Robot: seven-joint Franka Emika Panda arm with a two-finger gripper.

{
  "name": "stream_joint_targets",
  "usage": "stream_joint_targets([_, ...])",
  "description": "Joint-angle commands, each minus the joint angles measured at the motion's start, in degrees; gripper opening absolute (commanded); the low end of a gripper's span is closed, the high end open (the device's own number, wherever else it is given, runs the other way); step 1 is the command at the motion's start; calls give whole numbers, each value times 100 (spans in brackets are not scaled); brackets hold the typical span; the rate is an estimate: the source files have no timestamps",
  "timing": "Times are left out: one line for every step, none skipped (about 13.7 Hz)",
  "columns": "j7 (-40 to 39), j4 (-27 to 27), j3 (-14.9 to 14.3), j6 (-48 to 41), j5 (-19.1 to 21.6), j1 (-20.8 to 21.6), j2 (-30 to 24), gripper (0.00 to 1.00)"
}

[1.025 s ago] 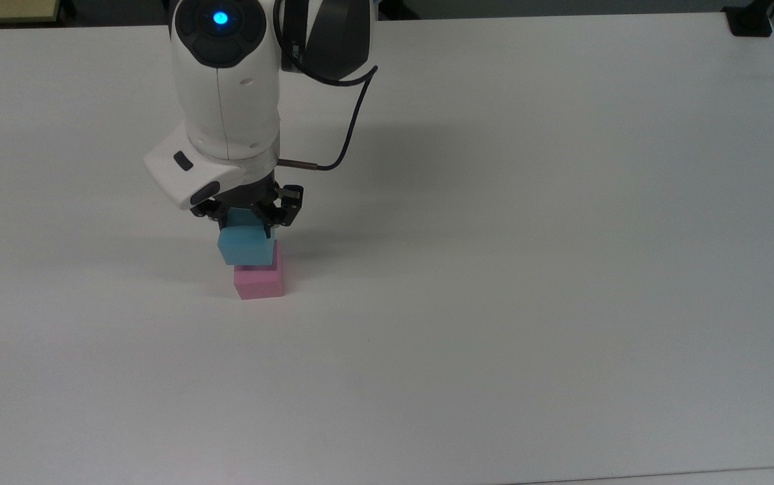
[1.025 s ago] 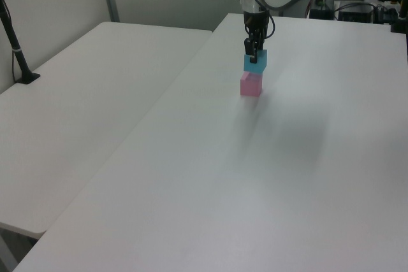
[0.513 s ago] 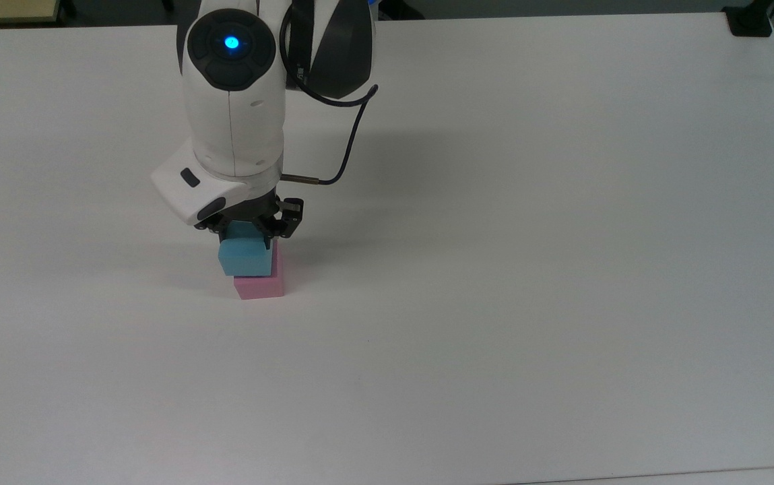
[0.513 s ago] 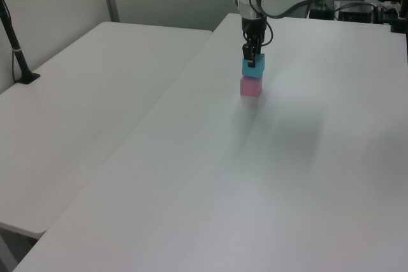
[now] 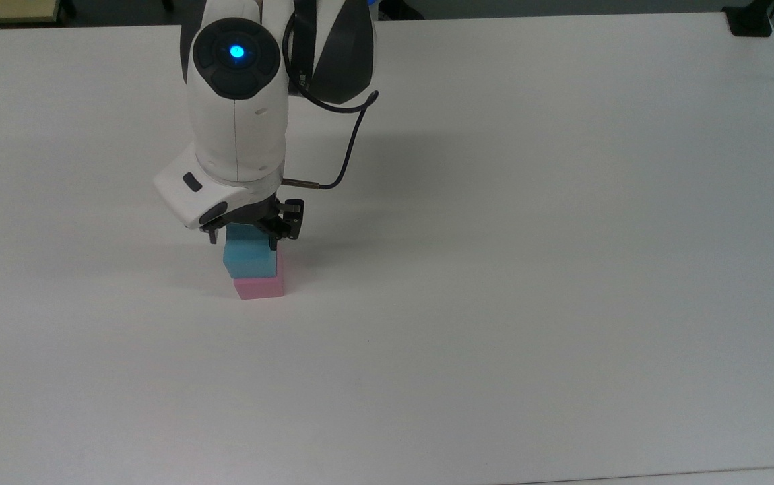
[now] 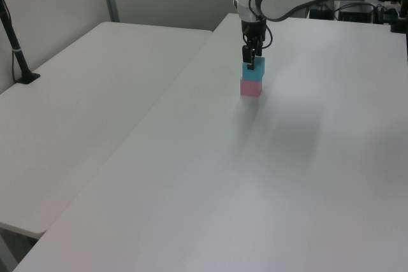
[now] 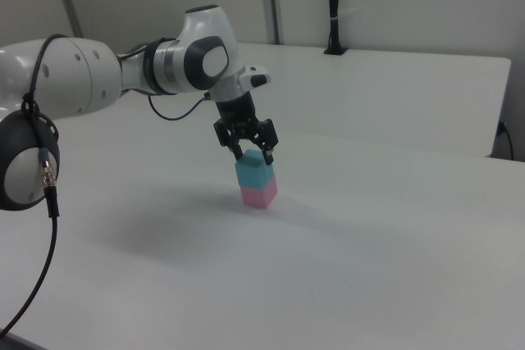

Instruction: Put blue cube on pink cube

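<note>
Fingers of the gripper (image 5: 246,236) stand on either side of the blue cube (image 5: 248,259), and from my remote station I read them as letting go of its upper part: in the right view the gripper (image 7: 253,153) has one dark finger down each side of the cube's top, with the cube between them. I cannot say for certain whether a pad still touches it.

Below, the blue cube (image 7: 254,172) sits on the pink cube (image 7: 259,194), the two faces meeting with no gap that I can make out in the right view. In the top view the pink cube (image 5: 259,287) shows as a strip under the blue one's near edge, with the blue cube set slightly toward the top view's left, so the stack is not perfectly flush. In the left view the blue cube (image 6: 253,72) rests squarely over the pink cube (image 6: 251,87), with the gripper (image 6: 250,61) coming straight down onto it from above.

Both cubes stand on the white table (image 5: 528,269), in the top view's left half, well apart from every edge. My arm (image 5: 237,101) reaches over them from the top view's far side, a black cable (image 5: 346,145) looping off its wrist, a blue light glowing on its joint cap.
</note>
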Motion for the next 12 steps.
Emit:
stream_joint_targets([157, 77, -6, 80, -219, 47, 36, 100])
stream_joint_targets([157, 77, -6, 72, -219, 47, 27, 100])
stream_joint_targets([166, 77, -6, 63, -211, 39, 1, 100])
stream_joint_targets([166, 77, -6, 11, -193, 38, -51, 100])
stream_joint_targets([175, 77, -6, -25, -149, 21, -191, 100])
stream_joint_targets([175, 68, 3, -103, -114, 12, -358, 100])
stream_joint_targets([253, 68, 3, -522, 8, 3, -586, 100])
stream_joint_targets([428, 94, -23, -830, 148, -5, -744, 100])
stream_joint_targets([682, 77, -32, -1025, 402, -49, -1094, 100])
stream_joint_targets([754, 51, -32, -1157, 640, -171, -1472, 100])
stream_joint_targets([746, -2, -32, -1429, 807, -207, -1676, 100])
stream_joint_targets([729, -2, -24, -1762, 913, -208, -1956, 100])
